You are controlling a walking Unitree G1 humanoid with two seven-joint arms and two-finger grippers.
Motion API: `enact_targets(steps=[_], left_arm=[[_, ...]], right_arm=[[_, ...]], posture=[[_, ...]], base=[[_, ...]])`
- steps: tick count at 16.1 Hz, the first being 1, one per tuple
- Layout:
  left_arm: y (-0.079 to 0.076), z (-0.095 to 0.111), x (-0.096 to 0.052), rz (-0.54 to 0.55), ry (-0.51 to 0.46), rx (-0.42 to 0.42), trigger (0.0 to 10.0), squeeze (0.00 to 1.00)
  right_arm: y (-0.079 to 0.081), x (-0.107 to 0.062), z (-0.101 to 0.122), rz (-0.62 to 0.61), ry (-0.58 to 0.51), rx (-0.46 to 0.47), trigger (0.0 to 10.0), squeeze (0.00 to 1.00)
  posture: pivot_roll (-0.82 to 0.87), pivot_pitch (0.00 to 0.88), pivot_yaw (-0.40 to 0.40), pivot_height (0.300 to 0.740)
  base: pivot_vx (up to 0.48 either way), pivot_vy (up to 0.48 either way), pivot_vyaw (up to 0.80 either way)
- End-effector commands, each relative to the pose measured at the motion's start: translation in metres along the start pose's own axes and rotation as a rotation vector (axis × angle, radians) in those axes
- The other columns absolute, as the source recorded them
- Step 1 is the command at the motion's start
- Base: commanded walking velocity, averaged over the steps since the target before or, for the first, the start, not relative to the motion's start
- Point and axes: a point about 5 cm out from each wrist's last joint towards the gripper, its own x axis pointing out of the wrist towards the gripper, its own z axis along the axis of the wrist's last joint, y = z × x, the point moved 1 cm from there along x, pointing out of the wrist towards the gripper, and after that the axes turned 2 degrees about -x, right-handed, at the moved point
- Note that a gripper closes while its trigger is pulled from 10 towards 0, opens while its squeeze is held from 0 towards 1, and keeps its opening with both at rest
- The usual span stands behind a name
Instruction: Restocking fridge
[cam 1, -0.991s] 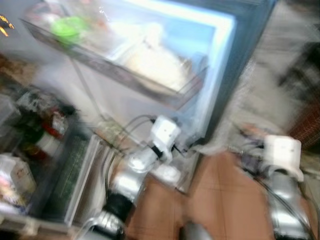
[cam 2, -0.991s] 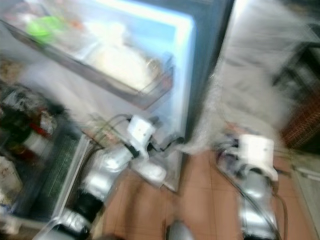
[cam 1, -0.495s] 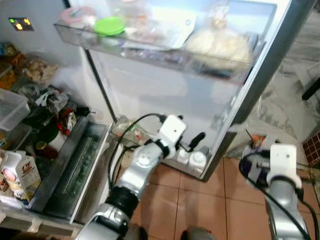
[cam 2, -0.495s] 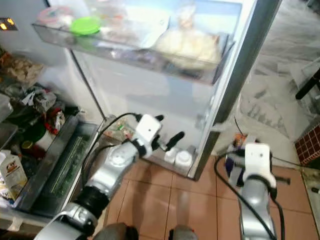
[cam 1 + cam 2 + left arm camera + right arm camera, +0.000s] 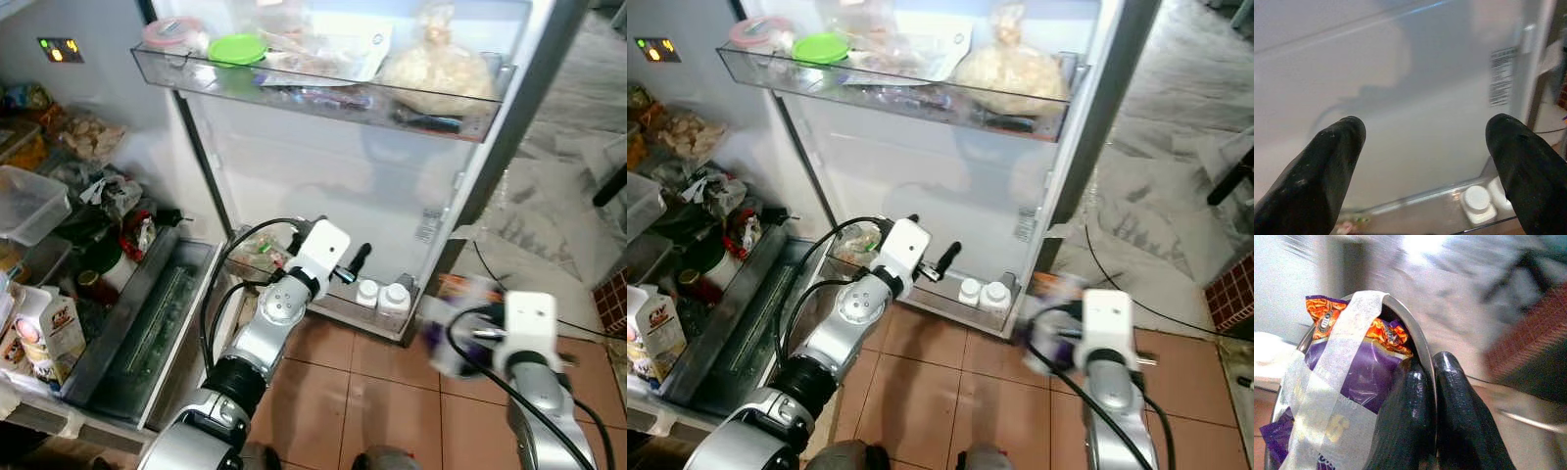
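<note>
In the right hand (image 5: 1432, 382), a taped bowl (image 5: 1415, 333) of purple snack packets (image 5: 1364, 377), lettering unreadable

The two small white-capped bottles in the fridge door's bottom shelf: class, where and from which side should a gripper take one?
Grip a small white-capped bottle around its cap and neck, coming from above. They stand upright, side by side, behind the clear shelf rail, which blocks a frontal approach. The open left gripper already faces that shelf.

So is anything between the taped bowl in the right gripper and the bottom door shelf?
No. The left gripper hangs open right before the bottom door shelf, and two white-capped bottles fill its near end. The right gripper pinches the rim of the metal bowl with the purple snack packet off to the right.
</note>
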Motion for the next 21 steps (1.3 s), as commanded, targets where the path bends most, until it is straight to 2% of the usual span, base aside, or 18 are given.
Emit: enact_targets(steps=[1, 3, 6, 8, 11, 17, 21], left_arm=[[0.007, -0.001, 0.0, 0.036, 0.006, 0.001, 10.0, 0.0], [0.021, -0.005, -0.004, 0.141, 0.011, -0.016, 10.0, 0.0], [0.035, -0.006, -0.012, 0.239, 0.003, -0.029, 10.0, 0.0], [0.045, -0.007, -0.02, 0.303, -0.004, -0.035, 10.0, 0.0], [0.059, -0.015, -0.041, 0.421, 0.011, -0.07, 10.0, 0.0], [0.063, -0.012, -0.076, 0.504, -0.004, -0.145, 10.0, 0.0], [0.064, -0.011, -0.09, 0.519, -0.003, -0.186, 10.0, 0.0]], right_arm=[[0.009, -0.001, 0.019, 0.098, -0.087, 0.053, 10.0, 0.0], [0.029, -0.001, 0.035, 0.3, -0.158, 0.087, 10.0, 0.0], [0.039, 0.004, 0.049, 0.386, -0.217, 0.08, 10.0, 0.0], [0.045, 0.006, 0.057, 0.438, -0.253, 0.08, 10.0, 0.0], [0.048, 0.012, 0.064, 0.453, -0.272, 0.082, 10.0, 0.0], [0.05, 0.022, 0.074, 0.449, -0.314, 0.083, 10.0, 0.0], [0.056, 0.026, 0.079, 0.45, -0.33, 0.093, 10.0, 0.0]], posture=[[-0.04, 0.056, 0.017, 0.74], [-0.04, 0.055, 0.017, 0.74], [-0.03, 0.058, 0.013, 0.74], [-0.02, 0.061, 0.009, 0.74], [0.0, 0.067, 0.005, 0.74], [0.02, 0.07, 0.002, 0.74], [0.03, 0.066, -0.003, 0.74]], base=[[0.0, 0.0, 0.0], [0.0, 0.0, 0.0], [0.0, 0.0, 0.0], [0.0, 0.0, 0.64], [0.0, 0.0, 0.77], [0.0, 0.0, 0.77], [0.0, 0.0, 0.77]])
